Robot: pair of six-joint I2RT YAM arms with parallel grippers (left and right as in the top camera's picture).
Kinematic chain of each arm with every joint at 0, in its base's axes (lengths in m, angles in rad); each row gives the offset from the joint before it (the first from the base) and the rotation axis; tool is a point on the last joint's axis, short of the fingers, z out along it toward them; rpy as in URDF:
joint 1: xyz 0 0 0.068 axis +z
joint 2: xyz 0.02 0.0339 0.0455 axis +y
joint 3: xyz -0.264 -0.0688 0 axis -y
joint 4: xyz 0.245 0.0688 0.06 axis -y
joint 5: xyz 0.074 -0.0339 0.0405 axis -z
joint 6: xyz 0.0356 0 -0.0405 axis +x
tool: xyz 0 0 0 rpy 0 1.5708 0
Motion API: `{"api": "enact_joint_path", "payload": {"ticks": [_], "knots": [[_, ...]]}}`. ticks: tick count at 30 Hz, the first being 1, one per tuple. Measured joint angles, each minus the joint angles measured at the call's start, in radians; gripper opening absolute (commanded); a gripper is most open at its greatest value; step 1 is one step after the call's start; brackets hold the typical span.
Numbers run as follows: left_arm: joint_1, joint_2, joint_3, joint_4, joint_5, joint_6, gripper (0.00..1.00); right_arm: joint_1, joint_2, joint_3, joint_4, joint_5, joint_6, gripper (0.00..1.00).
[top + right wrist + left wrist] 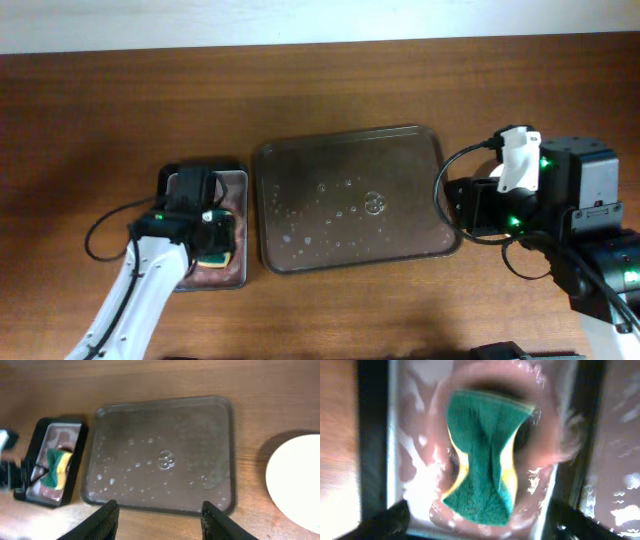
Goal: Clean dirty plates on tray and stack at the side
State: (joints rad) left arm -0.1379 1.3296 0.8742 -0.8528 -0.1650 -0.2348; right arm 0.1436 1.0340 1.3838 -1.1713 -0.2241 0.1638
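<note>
The dark brown tray (350, 200) lies mid-table, wet with droplets, with no plates on it; it also shows in the right wrist view (162, 455). A plain white plate (297, 482) rests on the table right of the tray; I cannot tell whether it is a stack, and my right arm hides it in the overhead view. My right gripper (162, 522) is open and empty, above the table at the tray's right edge (468, 207). My left gripper (480, 527) is open over a green and yellow sponge (485, 460).
The sponge lies in a small black-rimmed tray (240, 200) with a wet grey-pink inside, left of the big tray; it also shows in the right wrist view (37, 447). Arm cables loop beside both arms. Bare wooden table lies behind and in front of the trays.
</note>
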Motion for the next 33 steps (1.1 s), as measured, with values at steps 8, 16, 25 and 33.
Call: {"api": "enact_joint_path", "payload": {"ticks": [8,16,25,33], "knots": [[0.0,-0.079,0.539,-0.473,0.019,-0.005,1.0,0.069,-0.077,0.019,0.065,-0.088,-0.053,0.99],[0.0,-0.169,0.577,-0.521,0.019,-0.005,1.0,0.073,-0.125,0.038,0.061,-0.146,-0.055,0.99],[0.0,-0.169,0.577,-0.525,0.019,-0.005,1.0,0.073,-0.132,0.037,0.06,-0.14,-0.084,0.99],[0.0,-0.169,0.577,-0.528,0.02,-0.005,1.0,0.073,-0.543,-0.231,0.2,-0.035,-0.22,0.99]]}}
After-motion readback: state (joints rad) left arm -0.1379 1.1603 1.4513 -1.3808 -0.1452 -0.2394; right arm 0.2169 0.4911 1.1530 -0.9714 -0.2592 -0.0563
